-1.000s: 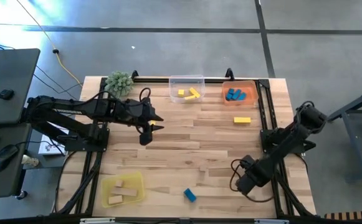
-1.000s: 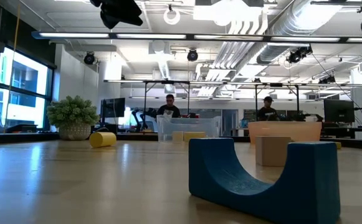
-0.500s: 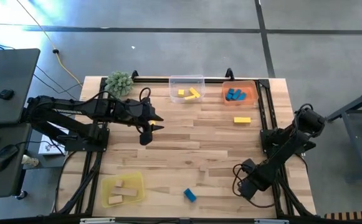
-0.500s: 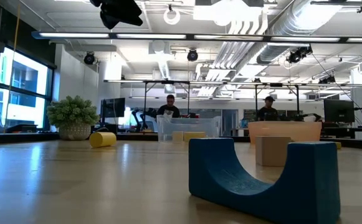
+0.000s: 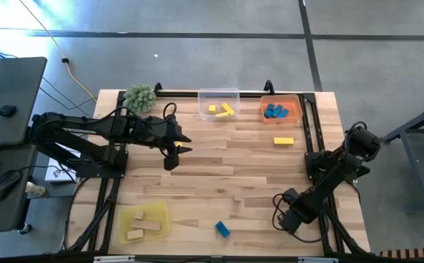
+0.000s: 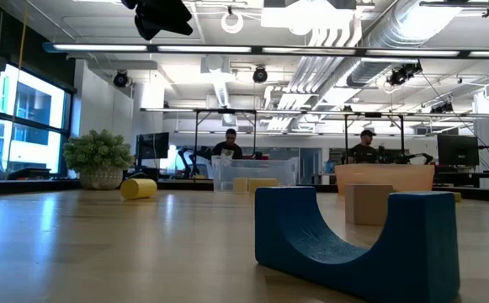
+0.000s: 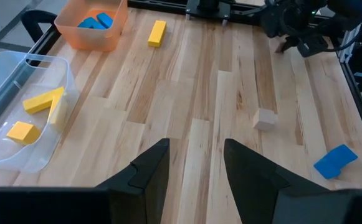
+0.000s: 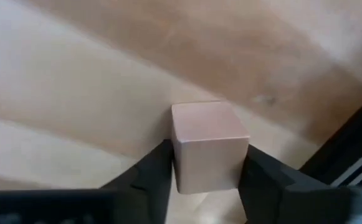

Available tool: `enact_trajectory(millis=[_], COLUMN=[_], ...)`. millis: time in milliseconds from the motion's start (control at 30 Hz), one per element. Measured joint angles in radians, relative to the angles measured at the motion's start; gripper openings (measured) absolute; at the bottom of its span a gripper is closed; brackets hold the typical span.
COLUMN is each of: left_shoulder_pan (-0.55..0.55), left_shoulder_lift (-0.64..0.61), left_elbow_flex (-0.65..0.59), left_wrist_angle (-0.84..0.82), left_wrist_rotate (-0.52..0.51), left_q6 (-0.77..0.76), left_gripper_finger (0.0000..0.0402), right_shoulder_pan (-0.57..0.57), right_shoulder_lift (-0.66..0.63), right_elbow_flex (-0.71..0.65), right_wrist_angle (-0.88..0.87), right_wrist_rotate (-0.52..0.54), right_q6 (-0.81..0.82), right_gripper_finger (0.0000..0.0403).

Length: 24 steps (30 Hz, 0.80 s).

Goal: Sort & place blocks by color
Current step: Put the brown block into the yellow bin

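Observation:
Near the table's right near corner, my right gripper point(image 5: 288, 219) points down and is shut on a plain wood cube point(image 8: 205, 134). My left gripper point(image 5: 180, 146) hangs open over the table's left middle, nothing between its fingers point(image 7: 196, 155). Loose on the table lie a yellow bar point(image 5: 283, 140), a blue arched block point(image 5: 222, 229) and a second plain cube point(image 7: 265, 118). Yellow blocks point(image 5: 222, 109) lie in the clear tray point(image 5: 219, 90), blue blocks point(image 5: 274, 111) in the orange tray point(image 5: 299, 109), and plain wood blocks point(image 5: 142, 225) in the yellow tray point(image 5: 160, 212). My right gripper pinches the plain cube by two opposite side faces point(image 8: 179, 155) between its two fingers point(image 8: 152, 171). The fingers come from above, pointing down. The cube stands upright with its top face showing; whether it still rests on the table I cannot tell.
A green spiky plant point(image 5: 140, 96) stands at the far left corner. Black frame rails point(image 5: 310, 139) run along the table's right and left sides. Bare wood lies across the middle of the table point(image 5: 226, 175).
My right gripper has come down a little and shifted slightly toward the table's near edge, by the right near corner. The blocks and trays stay where they were.

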Motion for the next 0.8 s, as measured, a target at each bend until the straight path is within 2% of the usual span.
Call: enact_trajectory(millis=[100,300,433,600,800], left_shoulder_pan=[0.000,0.000,0.000,0.000,-0.029], left_shoulder_lift=[0.000,0.000,0.000,0.000,0.000], left_elbow_flex=[0.000,0.000,0.000,0.000,0.000], left_wrist_angle=[0.000,0.000,0.000,0.000,0.000], left_wrist_rotate=[0.000,0.000,0.004,0.066,0.092], left_q6=[0.000,-0.013,-0.046,-0.080,-0.130], left_gripper_finger=[0.0142,0.0142,0.0142,0.0142,0.0142], right_shoulder_pan=[0.000,-0.007,-0.021,-0.053,-0.116], right_shoulder_lift=[0.000,0.000,0.000,-0.001,-0.001], right_elbow_flex=[0.001,0.051,0.135,0.253,0.358], right_wrist_angle=[0.016,0.040,0.041,0.042,0.040], right_wrist_rotate=[-0.025,0.017,0.134,0.309,0.425], right_q6=[0.011,0.030,0.004,-0.076,-0.241], right_gripper_finger=[0.0107,0.0106,0.0106,0.0106,0.0106])
